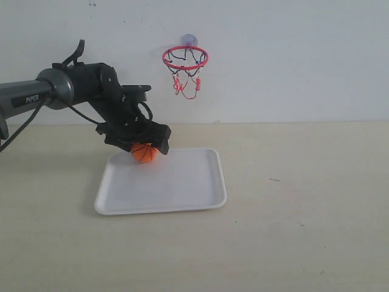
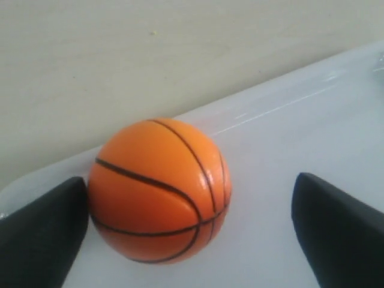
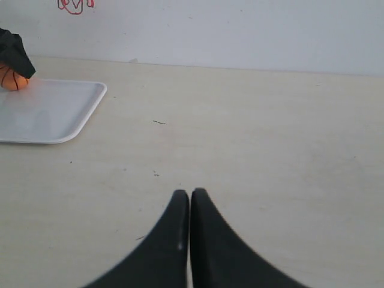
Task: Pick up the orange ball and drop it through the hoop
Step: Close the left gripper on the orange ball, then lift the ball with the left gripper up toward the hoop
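Observation:
The orange ball (image 1: pixel 144 152) with black seams rests on the white tray (image 1: pixel 182 190) near its far left corner. My left gripper (image 1: pixel 143 146) is down over it and open. In the left wrist view the orange ball (image 2: pixel 159 191) lies between the two dark fingers, one finger (image 2: pixel 45 231) touching its side, the other standing well apart. The hoop (image 1: pixel 185 58), red ring with string net and a bluish suction cup, hangs on the wall above and behind the tray. My right gripper (image 3: pixel 189 195) is shut with nothing in it, above bare table; the exterior view does not show it.
The tray (image 3: pixel 51 114) has a low raised rim. The pale wooden table (image 1: pixel 304 201) stretches to the right of it. The white wall (image 1: pixel 292 55) rises straight behind the table's back edge. The left arm (image 1: pixel 55 91) reaches in from the left.

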Robot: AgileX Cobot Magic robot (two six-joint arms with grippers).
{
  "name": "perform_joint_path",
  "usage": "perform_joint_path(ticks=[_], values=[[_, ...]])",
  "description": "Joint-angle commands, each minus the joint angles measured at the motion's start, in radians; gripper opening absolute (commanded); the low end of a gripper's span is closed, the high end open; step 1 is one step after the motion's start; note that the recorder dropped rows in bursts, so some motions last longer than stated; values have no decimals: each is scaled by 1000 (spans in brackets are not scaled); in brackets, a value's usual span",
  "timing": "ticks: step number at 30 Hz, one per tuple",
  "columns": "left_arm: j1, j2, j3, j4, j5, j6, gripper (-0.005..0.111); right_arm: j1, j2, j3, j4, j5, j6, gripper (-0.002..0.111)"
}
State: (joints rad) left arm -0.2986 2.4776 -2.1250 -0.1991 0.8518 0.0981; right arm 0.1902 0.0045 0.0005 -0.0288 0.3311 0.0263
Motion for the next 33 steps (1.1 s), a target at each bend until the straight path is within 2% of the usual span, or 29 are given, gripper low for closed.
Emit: perform_joint_path(ticks=[1,4,5,6,8,11,16,18,29,33], values=[[-2,-5,-4,5,8,-13,65,4,-5,0,-6,-7,-3,0],[-2,-5,-4,5,10,-13,48,4,-5,0,-6,-7,-3,0],[-2,-5,-4,5,10,-27,36,4,-5,0,-6,-7,-3,0],[-2,-5,-4,5,10,-38,30,4,-5,0,-6,-7,-3,0],[-2,-5,-4,5,10,-47,6,4,-5,0,-6,-7,-3,0],[8,-19,-4,9,26,-44,4,4,-5,0,-6,-7,-3,0],[76,-112,-4,9,190,-44,4,4,-5,0,-6,-7,-3,0],[95,-141,-4,9,215,-27,4,4,-5,0,-6,-9,-3,0],[111,-309,-4,9,237,187,4,4,-5,0,-6,-9,-3,0],[114,-348,-4,-4,136,211,4,4,-5,0,-6,-9,-3,0]])
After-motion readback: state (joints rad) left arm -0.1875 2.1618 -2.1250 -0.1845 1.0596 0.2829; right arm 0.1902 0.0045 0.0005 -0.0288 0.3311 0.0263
